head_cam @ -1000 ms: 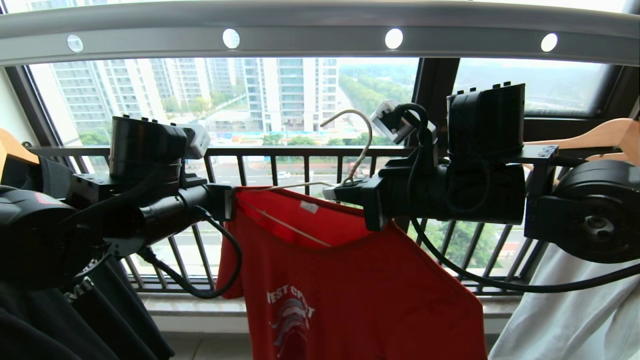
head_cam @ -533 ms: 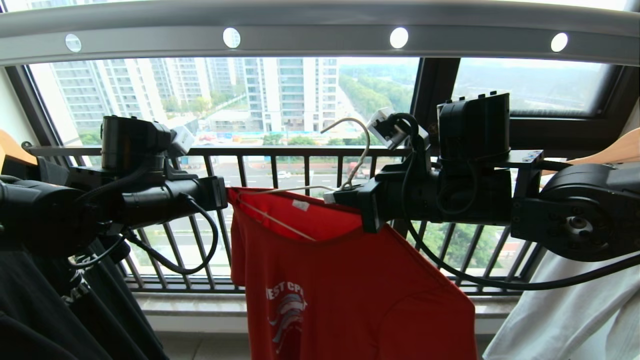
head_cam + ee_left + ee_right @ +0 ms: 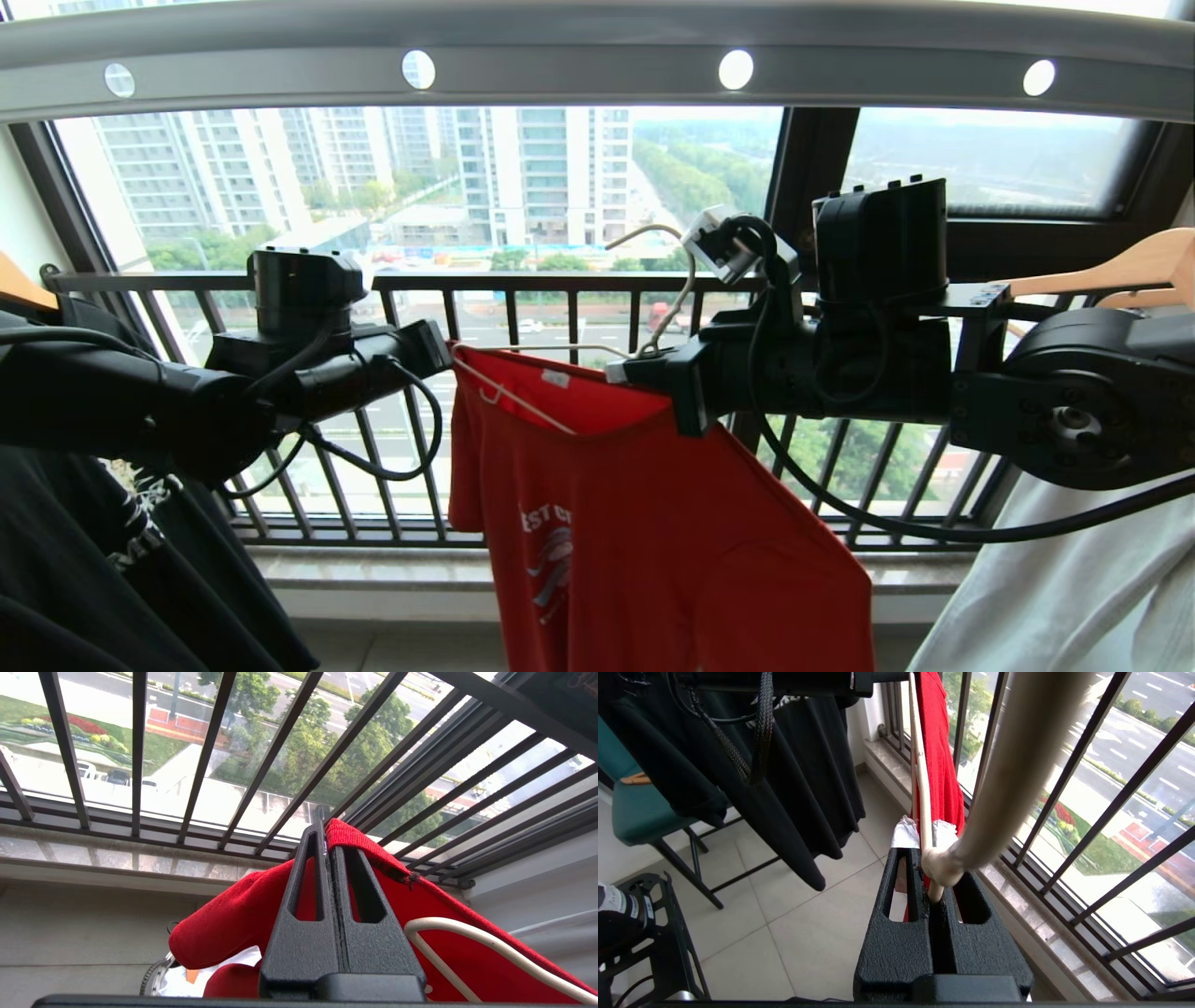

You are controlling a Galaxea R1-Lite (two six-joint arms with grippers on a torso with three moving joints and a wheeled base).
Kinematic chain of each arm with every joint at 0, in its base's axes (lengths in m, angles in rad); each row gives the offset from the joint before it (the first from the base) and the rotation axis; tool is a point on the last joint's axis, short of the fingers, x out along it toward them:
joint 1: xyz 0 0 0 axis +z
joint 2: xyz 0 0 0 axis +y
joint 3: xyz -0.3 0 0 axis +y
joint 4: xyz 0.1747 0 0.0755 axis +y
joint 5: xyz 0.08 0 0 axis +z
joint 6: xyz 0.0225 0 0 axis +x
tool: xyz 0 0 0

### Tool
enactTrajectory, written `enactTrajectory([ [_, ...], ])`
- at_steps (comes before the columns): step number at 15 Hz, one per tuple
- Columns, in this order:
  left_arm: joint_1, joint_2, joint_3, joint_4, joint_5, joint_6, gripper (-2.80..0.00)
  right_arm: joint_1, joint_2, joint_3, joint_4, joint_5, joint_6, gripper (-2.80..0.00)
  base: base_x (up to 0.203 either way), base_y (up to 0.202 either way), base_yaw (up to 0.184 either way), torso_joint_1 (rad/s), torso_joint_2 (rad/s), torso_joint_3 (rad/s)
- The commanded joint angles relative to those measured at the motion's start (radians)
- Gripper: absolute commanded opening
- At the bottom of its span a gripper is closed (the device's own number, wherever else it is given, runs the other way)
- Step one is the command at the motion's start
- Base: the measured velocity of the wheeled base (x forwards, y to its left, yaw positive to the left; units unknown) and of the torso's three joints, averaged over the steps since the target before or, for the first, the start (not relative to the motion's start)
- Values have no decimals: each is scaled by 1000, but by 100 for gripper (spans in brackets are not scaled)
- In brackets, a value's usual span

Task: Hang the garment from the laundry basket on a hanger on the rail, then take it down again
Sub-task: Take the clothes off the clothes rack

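The red garment (image 3: 653,523) hangs between my two grippers below the grey rail (image 3: 579,84). My left gripper (image 3: 448,350) is shut on a fold of the garment (image 3: 224,924) at its left shoulder, with red cloth draped over the tips of that gripper (image 3: 325,830). The cream wire hanger (image 3: 674,280) sits partly inside the neckline, its hook free in the air under the rail. My right gripper (image 3: 927,851) is shut on the hanger (image 3: 1008,765) at its twisted neck. A bit of the laundry basket (image 3: 148,980) peeks out below the cloth.
Black barred window railing (image 3: 579,280) runs close behind the garment. Black shirts (image 3: 84,560) hang at the left and a white shirt (image 3: 1074,579) at the right, with wooden hangers (image 3: 1111,271) beside them. A teal chair (image 3: 644,816) stands on the tiled floor.
My left arm has swung right and its wrist has rolled, carrying the garment's left shoulder towards the hanger, so the cloth hangs narrower. The right gripper and hanger have hardly moved.
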Motion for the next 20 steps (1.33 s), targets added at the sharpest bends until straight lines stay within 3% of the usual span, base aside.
enactTrajectory([
  [1,0,34,29,-41,-3,-5,-280,-1,3,-4,-5,2,1,-280,0,0,0,0,0,0],
  [5,-30,17,73,-42,-3,52,-280,-1,25,-7,-60,3,13,-280,0,0,0,0,0,0],
  [8,-55,-22,97,-44,-2,64,-280,1,51,-5,-179,-1,109,-280,0,0,0,0,0,0],
  [11,-99,-87,121,-44,2,87,-280,1,108,-2,-275,-64,120,-280,0,0,0,0,0,0],
  [13,-114,-90,133,-45,48,134,-280,1,138,-1,-340,-71,125,-280,0,0,0,0,0,0],
  [15,-132,-81,135,-45,89,144,-280,4,142,6,-401,-72,156,-280,0,0,0,0,0,0],
  [19,-132,-54,133,-44,91,152,-280,5,148,6,-515,-72,240,-280,0,0,0,0,0,0],
  [20,-132,-34,132,-44,99,180,-280,5,150,6,-536,-72,246,-280,0,0,0,0,0,0],
])
